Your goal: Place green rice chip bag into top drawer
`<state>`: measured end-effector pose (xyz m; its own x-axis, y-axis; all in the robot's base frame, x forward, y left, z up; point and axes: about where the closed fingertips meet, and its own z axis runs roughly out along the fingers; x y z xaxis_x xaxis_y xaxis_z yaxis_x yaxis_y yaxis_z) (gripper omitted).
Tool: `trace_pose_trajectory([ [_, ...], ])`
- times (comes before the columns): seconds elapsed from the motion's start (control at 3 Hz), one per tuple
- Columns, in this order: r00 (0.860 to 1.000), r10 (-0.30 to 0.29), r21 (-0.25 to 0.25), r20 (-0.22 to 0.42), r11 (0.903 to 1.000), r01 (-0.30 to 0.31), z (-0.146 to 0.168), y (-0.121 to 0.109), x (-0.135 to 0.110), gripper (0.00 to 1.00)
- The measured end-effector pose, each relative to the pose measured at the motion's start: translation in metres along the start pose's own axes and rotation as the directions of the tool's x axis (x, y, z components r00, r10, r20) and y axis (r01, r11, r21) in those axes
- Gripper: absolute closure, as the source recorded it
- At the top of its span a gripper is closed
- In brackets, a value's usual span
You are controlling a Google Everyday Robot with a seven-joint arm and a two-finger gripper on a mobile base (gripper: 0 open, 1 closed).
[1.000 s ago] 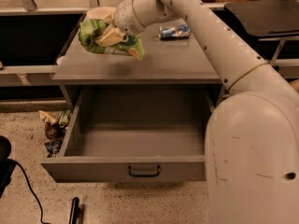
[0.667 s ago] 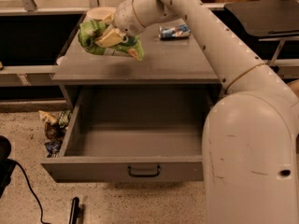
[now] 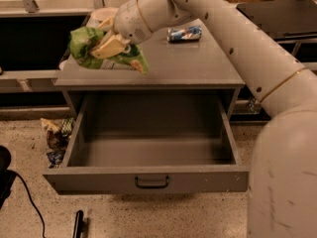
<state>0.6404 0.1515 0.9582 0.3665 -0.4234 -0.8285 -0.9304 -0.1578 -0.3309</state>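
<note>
Up at ten o'clock, over the left front corner of the surface (image 3: pixel 198 58), hangs the green rice chip bag (image 3: pixel 81 42). The gripper (image 3: pixel 109 45) has it, with the jaws shut tight on the bag's crinkly middle.

A moment ago the bag was a bit more to the right. It has moved nearer the front edge. I think the arm has begun to carry it to the drawer, but the bag is not over the opening yet.

The top drawer (image 3: pixel 99 178) is at five o'clock from the bag, pulled wide open with nothing in it. At two o'clock from the bag, a small blue-silver can (image 3: pixel 184 33) lies on the surface, well apart. Some wrappers (image 3: pixel 55 135) lie on the floor at nine o'clock from the drawer. Only the front edge of the surface seems to be in the way.
</note>
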Motion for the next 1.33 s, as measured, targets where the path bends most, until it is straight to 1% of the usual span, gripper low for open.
trace_pose_trajectory([
  [0.33, 0.998, 0.066, -0.041, 0.016, 0.997, -0.065, 0.006, 0.046, -0.011, 1.0],
  [0.67, 0.991, 0.127, -0.089, 0.042, 0.9885, -0.123, 0.024, 0.079, -0.004, 1.0],
  [1.33, 0.991, 0.134, -0.115, 0.027, 0.9847, -0.13, 0.033, 0.086, -0.002, 1.0],
])
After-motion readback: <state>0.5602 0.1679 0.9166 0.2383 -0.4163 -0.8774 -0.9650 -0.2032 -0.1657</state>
